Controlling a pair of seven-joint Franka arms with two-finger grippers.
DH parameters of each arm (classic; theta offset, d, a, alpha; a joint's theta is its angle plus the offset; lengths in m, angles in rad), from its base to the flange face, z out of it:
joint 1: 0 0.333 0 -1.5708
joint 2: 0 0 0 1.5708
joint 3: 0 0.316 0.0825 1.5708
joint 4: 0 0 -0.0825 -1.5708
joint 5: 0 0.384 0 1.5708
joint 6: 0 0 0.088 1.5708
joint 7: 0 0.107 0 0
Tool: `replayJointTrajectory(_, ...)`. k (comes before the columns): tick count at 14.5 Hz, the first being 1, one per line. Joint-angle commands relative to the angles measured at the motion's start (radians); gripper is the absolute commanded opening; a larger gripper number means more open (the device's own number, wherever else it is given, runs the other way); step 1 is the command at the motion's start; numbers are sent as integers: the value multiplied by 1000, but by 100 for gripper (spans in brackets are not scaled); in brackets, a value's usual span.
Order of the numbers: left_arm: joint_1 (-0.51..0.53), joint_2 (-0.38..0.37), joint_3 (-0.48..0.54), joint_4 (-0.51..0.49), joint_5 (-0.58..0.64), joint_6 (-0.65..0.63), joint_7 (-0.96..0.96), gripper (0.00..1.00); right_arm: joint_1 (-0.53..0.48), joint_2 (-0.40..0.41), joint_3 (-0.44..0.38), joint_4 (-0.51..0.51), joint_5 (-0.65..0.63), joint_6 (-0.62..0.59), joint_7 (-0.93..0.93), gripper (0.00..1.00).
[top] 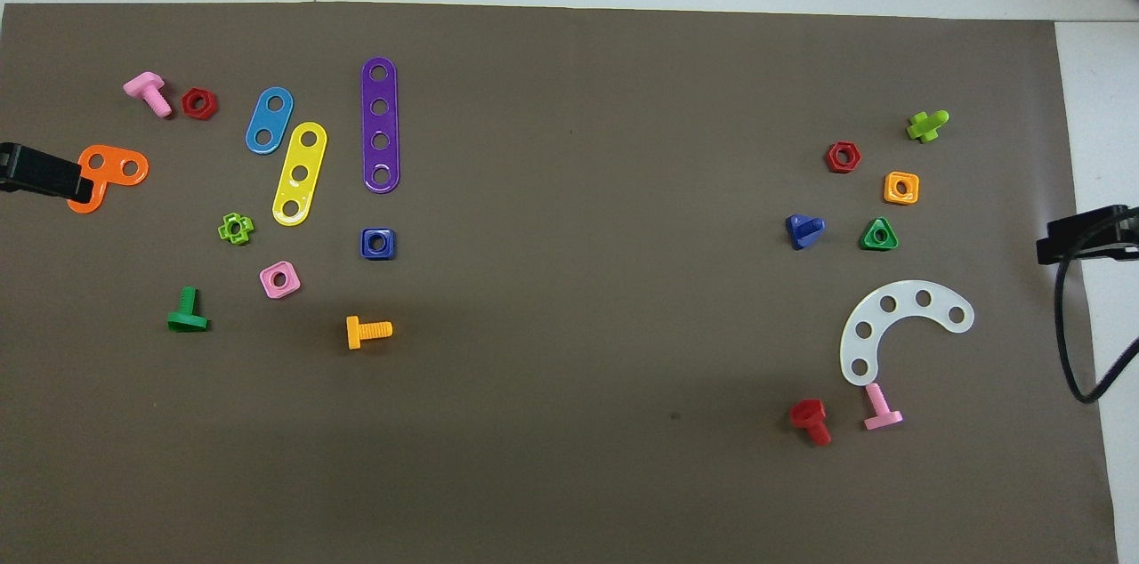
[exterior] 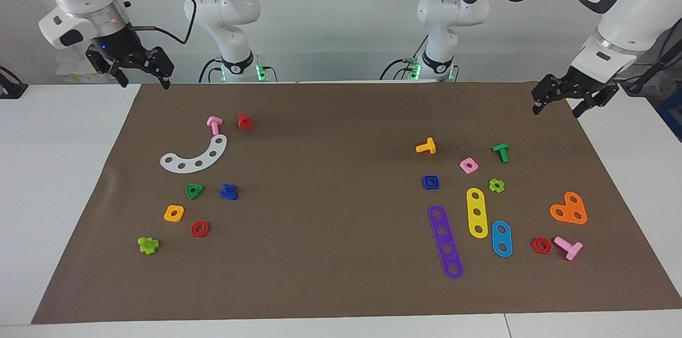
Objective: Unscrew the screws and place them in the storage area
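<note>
A small blue screw (exterior: pixel 229 192) with a triangular head lies loose on the brown mat (exterior: pixel 330 178) at the right arm's end, beside a green triangular nut (exterior: pixel 194 191). The overhead view shows the blue screw (top: pixel 804 231) with its stem tilted up. My right gripper (exterior: pixel 145 82) hangs open and empty over the mat's edge at that end, well apart from the screw; only its tip (top: pixel 1081 235) shows from above. My left gripper (exterior: pixel 557 109) waits open and empty over the mat's edge at the left arm's end, by the orange plate (top: pixel 107 175).
Near the screw lie a white curved plate (exterior: pixel 196 157), pink bolt (exterior: pixel 214 125), red bolt (exterior: pixel 244 122), orange nut (exterior: pixel 174 213), red nut (exterior: pixel 200 228) and lime bolt (exterior: pixel 148 245). At the left arm's end lie purple (exterior: pixel 446 242), yellow and blue plates, a blue square nut (exterior: pixel 431 182) and several bolts and nuts.
</note>
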Motion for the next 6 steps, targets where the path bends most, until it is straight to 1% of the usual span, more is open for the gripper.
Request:
replayJointTrajectory(1, -8, -38, 5, -49, -14, 27, -8, 100, -10, 7, 6, 13, 21, -5, 19, 100)
replayJointTrajectory(6, -8, -38, 5, -49, -14, 27, -8, 100, -10, 5, 8, 11, 21, -5, 23, 100)
